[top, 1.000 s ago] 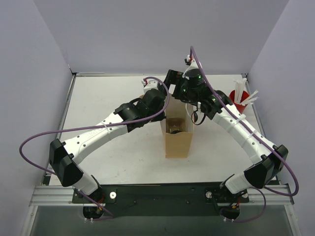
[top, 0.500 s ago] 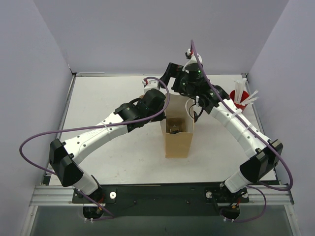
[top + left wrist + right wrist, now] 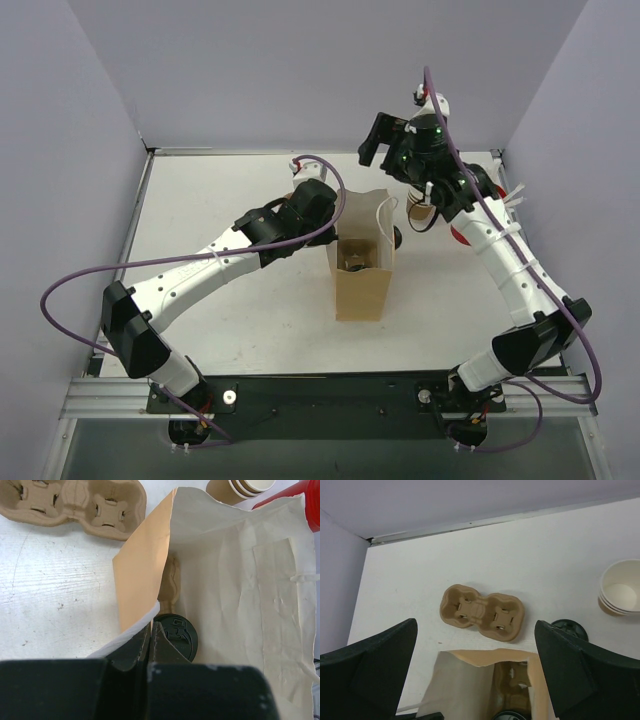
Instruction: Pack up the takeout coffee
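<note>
The takeout coffee (image 3: pixel 176 636) sits in bag (image 3: pixel 240 580) — beside left claw (image 3: pixel 150 626).

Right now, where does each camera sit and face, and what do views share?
Top external: above, behind the bases, looking down at the table; both arms show.
Left wrist: looks down into the paper bag; left pincer shut on its rim.
Right wrist: high, looks down at pulp carrier and bag mouth; open right pincer frames it.
Shared: paper bag, all three.
</note>
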